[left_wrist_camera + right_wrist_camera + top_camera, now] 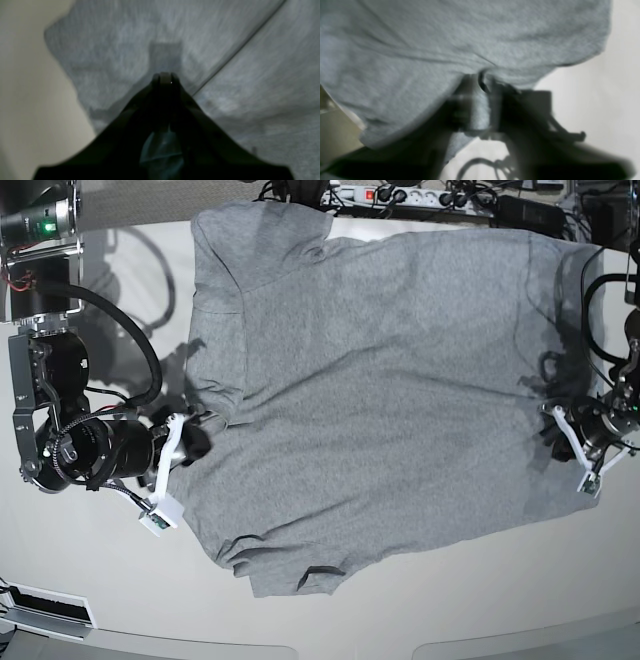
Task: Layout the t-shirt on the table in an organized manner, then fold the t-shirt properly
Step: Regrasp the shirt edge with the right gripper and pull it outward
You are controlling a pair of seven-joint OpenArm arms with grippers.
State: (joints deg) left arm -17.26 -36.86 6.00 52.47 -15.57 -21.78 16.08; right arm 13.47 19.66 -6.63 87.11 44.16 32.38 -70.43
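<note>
While the heather-grey knit t-shirt [380,380] lies spread on the glossy cream table [120,580], the left gripper [165,76] hangs over it, jaws together; the right gripper [482,85] has cloth bunched between its jaws, grip unclear.

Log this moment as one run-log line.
stage: layout | heather-grey knit t-shirt: spread on glossy white table | left gripper: shut, over shirt | right gripper: at shirt edge, jaw state unclear

Robotics lab bench, white table [420,620], power strip [400,196] and tangled cables [520,205] behind
</note>
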